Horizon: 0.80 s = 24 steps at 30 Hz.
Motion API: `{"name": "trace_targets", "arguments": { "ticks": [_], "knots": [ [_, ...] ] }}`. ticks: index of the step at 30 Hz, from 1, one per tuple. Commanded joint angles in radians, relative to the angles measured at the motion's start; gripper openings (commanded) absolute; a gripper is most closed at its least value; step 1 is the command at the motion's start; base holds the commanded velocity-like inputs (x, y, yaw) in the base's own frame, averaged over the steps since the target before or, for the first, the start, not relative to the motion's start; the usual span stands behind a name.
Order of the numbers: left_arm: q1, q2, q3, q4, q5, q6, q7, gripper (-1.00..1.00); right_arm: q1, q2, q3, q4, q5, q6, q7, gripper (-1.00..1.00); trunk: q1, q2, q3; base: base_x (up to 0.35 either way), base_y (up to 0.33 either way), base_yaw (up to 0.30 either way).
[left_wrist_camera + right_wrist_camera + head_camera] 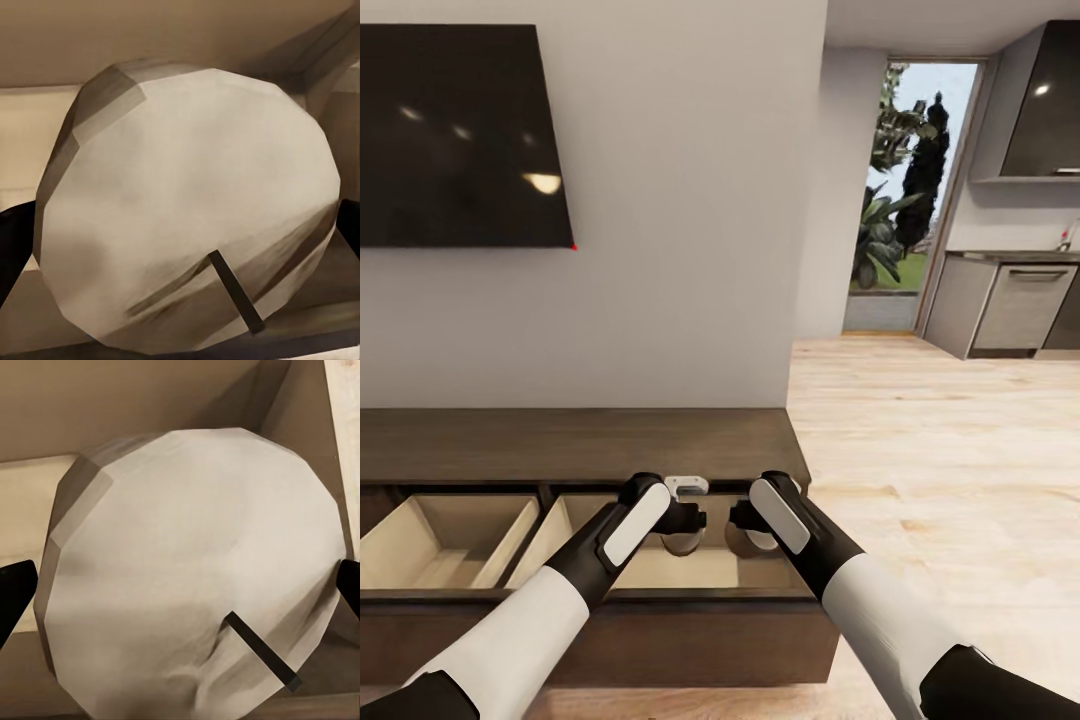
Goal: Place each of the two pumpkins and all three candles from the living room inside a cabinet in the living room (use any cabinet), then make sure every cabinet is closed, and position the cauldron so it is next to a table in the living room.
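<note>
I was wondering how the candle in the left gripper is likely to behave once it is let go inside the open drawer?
The candle is a short, wide cylinder with flat ends, so it would probably stand steady if set on an end. On its side it could roll. It looks rigid, so the left gripper is unlikely to deform it.

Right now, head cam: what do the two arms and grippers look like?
Both arms match: glossy white forearm shells, black joints at elbow and wrist, and a black wrist link with a white oval inlay. Left gripper and right gripper are black. No cables or markings visible.
</note>
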<state>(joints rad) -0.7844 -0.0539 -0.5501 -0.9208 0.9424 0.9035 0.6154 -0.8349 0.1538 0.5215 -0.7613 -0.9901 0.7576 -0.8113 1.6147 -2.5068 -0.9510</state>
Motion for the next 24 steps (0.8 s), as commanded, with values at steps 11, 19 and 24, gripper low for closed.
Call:
{"name": "trace_targets", "arguments": {
  "ticks": [11,19,24],
  "knots": [
    [-0.001,0.000,-0.002,-0.001,0.010,0.000,0.010,-1.00,-0.001,0.000,0.004,-0.001,-0.009,0.000,-0.011,-1.00,0.005,-0.003,-0.044,0.000,0.000,0.000],
    [-0.001,0.001,-0.002,-0.001,0.010,0.000,0.010,-1.00,-0.001,0.000,0.005,-0.001,0.044,-0.002,-0.011,-1.00,0.006,-0.004,-0.051,0.000,0.000,0.000],
    [-0.001,0.001,-0.002,-0.002,0.010,0.000,0.010,-1.00,-0.001,0.000,0.005,-0.001,0.051,-0.003,-0.011,-1.00,0.006,-0.004,-0.051,0.014,0.000,0.000]
  ]
}}
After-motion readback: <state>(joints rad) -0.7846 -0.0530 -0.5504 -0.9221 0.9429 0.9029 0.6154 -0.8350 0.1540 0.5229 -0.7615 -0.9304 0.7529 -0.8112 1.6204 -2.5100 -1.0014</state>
